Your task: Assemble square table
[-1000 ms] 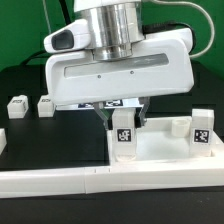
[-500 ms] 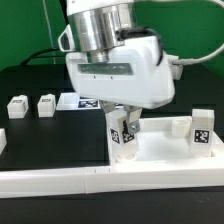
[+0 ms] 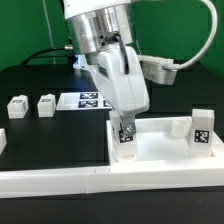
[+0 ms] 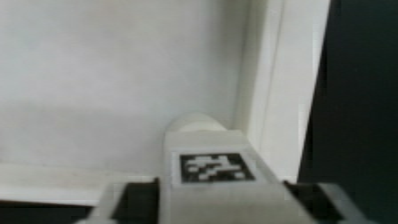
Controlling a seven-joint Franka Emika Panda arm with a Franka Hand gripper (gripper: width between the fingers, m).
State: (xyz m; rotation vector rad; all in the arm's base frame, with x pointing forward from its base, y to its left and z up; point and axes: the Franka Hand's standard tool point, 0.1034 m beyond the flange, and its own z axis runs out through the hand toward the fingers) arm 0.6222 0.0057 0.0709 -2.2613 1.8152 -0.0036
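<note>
The gripper [image 3: 127, 124] straddles a leg post [image 3: 126, 143] standing upright in a corner of the square top [image 3: 165, 152]. It's actually pinching it.

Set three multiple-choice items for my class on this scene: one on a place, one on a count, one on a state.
1. Where does the middle leg post, under the gripper, stand? A on the square top; B on the marker board; C on the long rail.
2. How many loose leg posts lie on the black table at the exterior view's left? A one; B two; C four.
3. How is the right-hand leg post? A upright; B lying flat; C hanging from the gripper.
Key: A, its base meets the top's corner; B, two rest there; A, it stands on end.
</note>
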